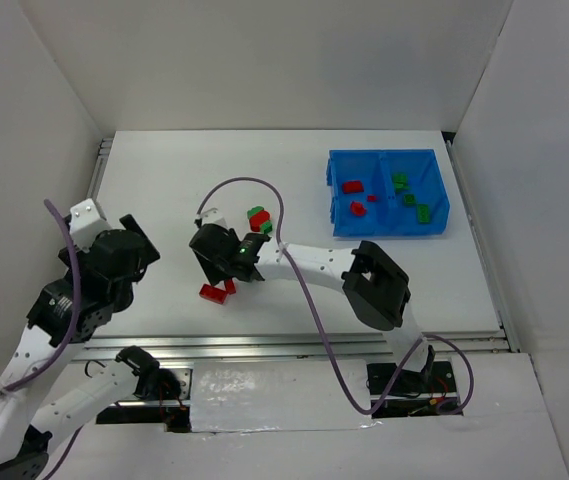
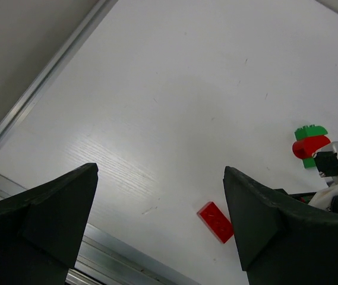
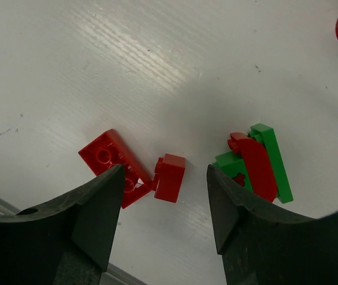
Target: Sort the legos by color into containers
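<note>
The blue bin stands at the back right. Its left compartment holds red legos and its right compartment holds green legos. My right gripper is open and low over loose legos at the table's middle left. In the right wrist view the right gripper has a small red brick between its fingers, untouched. An upside-down red brick lies partly under the left finger. A green and red cluster lies by the right finger. My left gripper is open and empty.
More green and red pieces lie just behind the right gripper and also show in the left wrist view. The upside-down red brick lies near the front metal rail. White walls enclose the table.
</note>
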Robot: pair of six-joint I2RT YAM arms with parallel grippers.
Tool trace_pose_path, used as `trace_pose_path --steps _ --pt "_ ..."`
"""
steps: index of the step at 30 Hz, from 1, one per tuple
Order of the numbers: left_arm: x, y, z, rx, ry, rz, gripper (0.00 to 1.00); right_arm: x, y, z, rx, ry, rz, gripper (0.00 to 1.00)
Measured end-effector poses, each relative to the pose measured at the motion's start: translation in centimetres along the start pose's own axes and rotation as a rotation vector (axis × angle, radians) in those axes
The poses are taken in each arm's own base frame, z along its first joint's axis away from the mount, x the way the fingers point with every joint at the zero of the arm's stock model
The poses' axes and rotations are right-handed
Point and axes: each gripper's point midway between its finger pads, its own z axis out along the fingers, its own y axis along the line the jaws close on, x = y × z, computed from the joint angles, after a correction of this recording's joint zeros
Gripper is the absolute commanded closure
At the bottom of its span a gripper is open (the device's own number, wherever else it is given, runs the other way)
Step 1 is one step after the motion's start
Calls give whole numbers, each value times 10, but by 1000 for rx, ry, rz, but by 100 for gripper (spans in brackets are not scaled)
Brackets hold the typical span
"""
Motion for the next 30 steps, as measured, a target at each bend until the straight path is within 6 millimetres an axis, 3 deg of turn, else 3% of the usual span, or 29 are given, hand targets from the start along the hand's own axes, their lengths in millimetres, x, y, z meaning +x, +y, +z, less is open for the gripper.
trace_pose_path --steps 9,21,25,28,30 --pt "18 -22 17 0 76 117 1 5 -1 5 13 12 57 43" --pt "15 -24 14 29 68 110 0 32 -3 26 39 76 70 46" --pt "14 -25 14 33 68 108 1 43 -7 29 50 101 73 60" --pt "14 -25 14 34 68 107 0 44 -7 29 51 102 80 64" --pt "14 -25 14 34 68 107 0 44 -6 30 51 102 82 76"
